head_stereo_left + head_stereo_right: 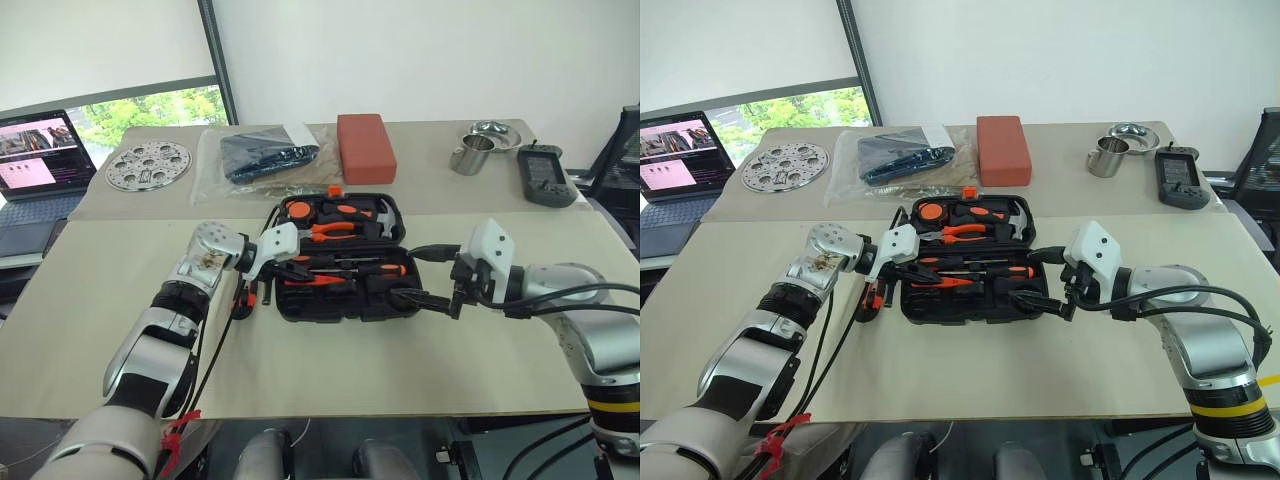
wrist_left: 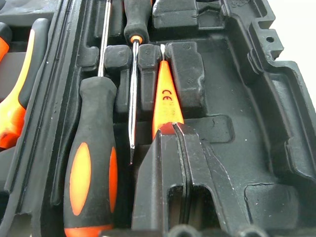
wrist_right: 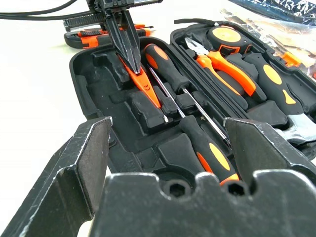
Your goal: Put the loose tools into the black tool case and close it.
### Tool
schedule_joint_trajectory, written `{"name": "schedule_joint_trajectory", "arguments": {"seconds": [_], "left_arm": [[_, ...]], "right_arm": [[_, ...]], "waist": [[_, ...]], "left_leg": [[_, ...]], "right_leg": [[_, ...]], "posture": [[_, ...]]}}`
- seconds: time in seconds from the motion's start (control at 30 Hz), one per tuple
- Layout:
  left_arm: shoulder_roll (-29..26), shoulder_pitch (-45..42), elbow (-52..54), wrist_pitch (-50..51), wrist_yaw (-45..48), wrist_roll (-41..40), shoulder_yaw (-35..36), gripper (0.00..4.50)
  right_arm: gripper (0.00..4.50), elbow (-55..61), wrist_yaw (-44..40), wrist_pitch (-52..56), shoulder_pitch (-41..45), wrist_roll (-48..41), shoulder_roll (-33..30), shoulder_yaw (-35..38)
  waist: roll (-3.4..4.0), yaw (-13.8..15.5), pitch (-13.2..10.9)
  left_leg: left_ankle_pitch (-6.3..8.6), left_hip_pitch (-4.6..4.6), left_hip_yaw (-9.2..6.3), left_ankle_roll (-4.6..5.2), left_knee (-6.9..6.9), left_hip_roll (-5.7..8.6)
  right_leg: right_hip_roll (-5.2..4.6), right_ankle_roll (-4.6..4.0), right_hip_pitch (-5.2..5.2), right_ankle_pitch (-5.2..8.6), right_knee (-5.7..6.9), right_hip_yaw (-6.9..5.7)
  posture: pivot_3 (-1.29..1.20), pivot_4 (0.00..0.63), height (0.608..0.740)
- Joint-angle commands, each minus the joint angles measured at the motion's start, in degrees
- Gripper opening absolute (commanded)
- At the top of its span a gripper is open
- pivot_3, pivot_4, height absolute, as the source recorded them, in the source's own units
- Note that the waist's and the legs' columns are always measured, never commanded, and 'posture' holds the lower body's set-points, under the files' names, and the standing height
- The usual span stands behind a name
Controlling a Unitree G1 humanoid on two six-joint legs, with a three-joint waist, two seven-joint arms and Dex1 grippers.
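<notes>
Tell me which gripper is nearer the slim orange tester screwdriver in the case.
Left. The left gripper, fingers shut, has its tips right at the slim orange tester screwdriver inside the black tool case. The right gripper stands open at the case's opposite end, apart from the screwdriver.

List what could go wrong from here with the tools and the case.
1. The left gripper is shut with its tips on the slim orange tester screwdriver in the black tool case; lifting away could drag the tester from its recess.
2. The orange-black utility knife lies on the table outside the case and could be forgotten before closing.
3. The open right gripper sits at the case's edge and may nudge it.
</notes>
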State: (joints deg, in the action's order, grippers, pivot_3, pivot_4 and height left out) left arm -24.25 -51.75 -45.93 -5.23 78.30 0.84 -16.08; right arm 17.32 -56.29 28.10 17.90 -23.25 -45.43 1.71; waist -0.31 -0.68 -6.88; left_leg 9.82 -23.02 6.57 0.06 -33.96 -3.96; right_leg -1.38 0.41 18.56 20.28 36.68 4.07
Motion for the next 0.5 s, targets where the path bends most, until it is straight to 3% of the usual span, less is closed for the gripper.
{"name": "schedule_joint_trajectory", "arguments": {"seconds": [0.03,0.5], "left_arm": [[-0.14,-0.86,-1.51,-1.48,-0.58,1.56,-0.45,0.04],[1.19,-2.60,-11.82,-4.07,-5.08,5.58,-1.31,0.04]], "right_arm": [[4.20,1.05,-0.31,-0.57,0.84,-0.58,-0.66,1.14],[4.20,1.45,-0.15,-0.32,0.76,-0.64,-0.69,1.10]], "waist": [[0.00,-0.01,0.00],[0.00,0.00,0.01]], "left_leg": [[0.00,0.01,0.00,0.00,0.00,0.00],[0.00,0.16,-0.01,0.01,0.00,0.02]], "right_leg": [[0.00,0.00,0.00,0.00,0.01,0.00],[-0.01,0.01,-0.11,0.00,0.06,0.00]], "posture": [[0.00,0.150,0.740],[0.00,0.150,0.740]]}}
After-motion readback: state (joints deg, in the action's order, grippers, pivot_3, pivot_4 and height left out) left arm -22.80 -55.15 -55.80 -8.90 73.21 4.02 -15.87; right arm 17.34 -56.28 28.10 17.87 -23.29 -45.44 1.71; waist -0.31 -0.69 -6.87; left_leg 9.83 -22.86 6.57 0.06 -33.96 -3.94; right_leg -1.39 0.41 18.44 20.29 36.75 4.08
